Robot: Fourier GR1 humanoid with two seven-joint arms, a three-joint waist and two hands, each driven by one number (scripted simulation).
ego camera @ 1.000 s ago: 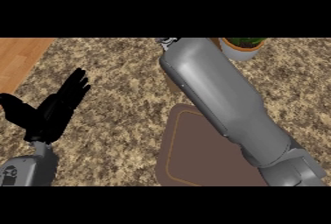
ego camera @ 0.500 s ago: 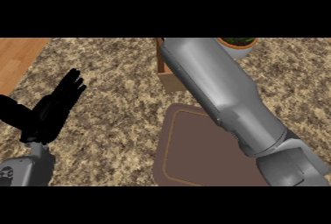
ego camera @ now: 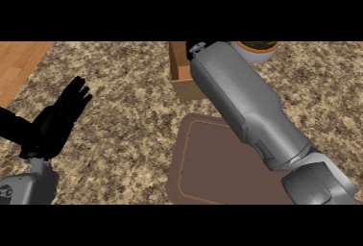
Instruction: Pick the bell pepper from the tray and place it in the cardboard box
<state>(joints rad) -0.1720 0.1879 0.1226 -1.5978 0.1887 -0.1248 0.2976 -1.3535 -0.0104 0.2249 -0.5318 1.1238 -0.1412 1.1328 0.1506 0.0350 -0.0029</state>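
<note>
The brown tray [ego camera: 212,166] lies on the counter at lower centre, and its visible part holds nothing. No bell pepper shows anywhere. The cardboard box [ego camera: 181,73] stands beyond the tray at the top, with only its left side visible. My grey right forearm [ego camera: 245,105] stretches from the lower right across the tray and over the box. Its hand is hidden past the view's top edge. My left hand [ego camera: 55,122] rests open at the left, fingers pointing up and away, holding nothing.
A potted plant in a pale pot [ego camera: 258,49] stands at the top right, just right of my forearm. A strip of wooden surface [ego camera: 21,60] borders the speckled counter [ego camera: 127,139] at the upper left.
My right forearm has shifted over the box, and the box's left side has come into sight beside it. The left hand has barely moved.
</note>
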